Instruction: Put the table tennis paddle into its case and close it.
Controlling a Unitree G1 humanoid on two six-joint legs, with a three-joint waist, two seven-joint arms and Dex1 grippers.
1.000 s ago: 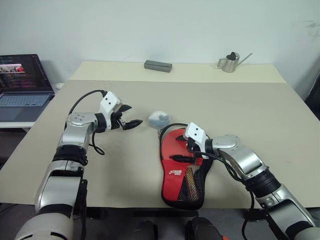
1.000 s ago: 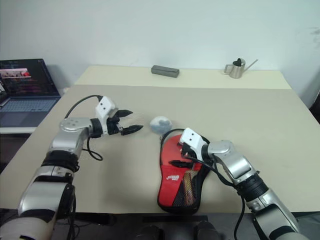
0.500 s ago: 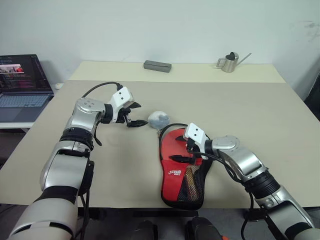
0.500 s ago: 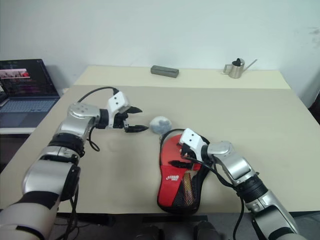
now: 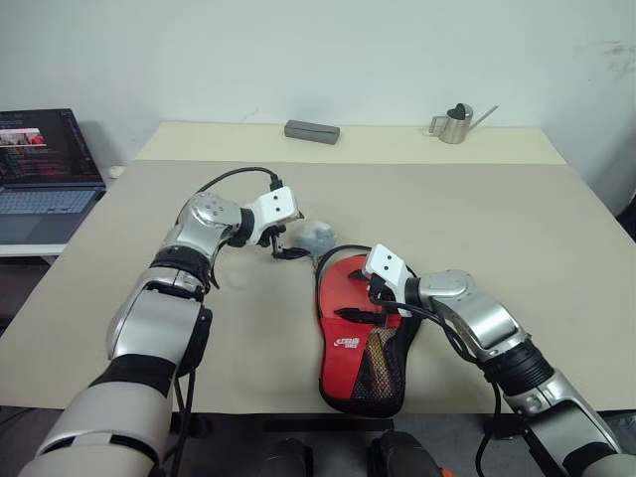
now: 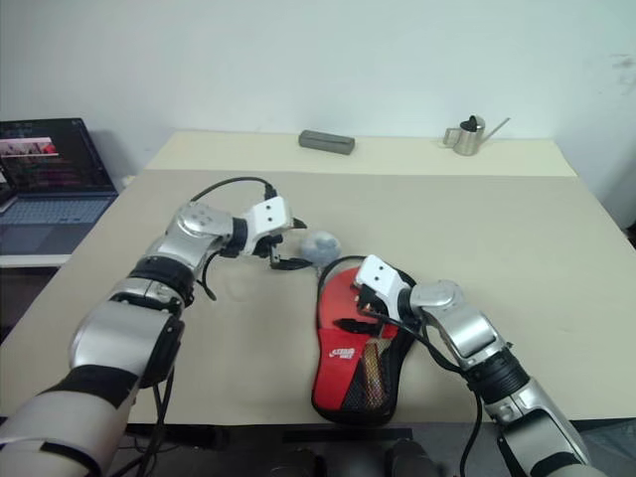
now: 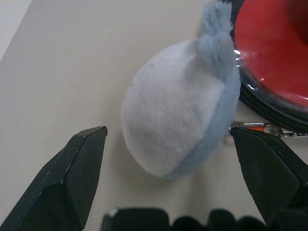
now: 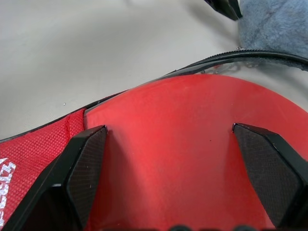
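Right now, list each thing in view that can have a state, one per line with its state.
case: lying flat, unzipped at the round end.
table tennis paddle: partly inside the case, red face showing.
grey-white pouch: beside the case rim, not gripped.
left end effector: open, fingers either side of the pouch.
right end effector: open, over the paddle face.
laptop: open, screen lit.

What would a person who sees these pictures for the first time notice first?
The eye falls first on the case, bright red and black, lying near the front edge of the table, with the red face of the table tennis paddle showing in its open end. The right tool hovers open over that red face. Just beyond the case lies a small grey-white pouch, with the open left tool right beside it.
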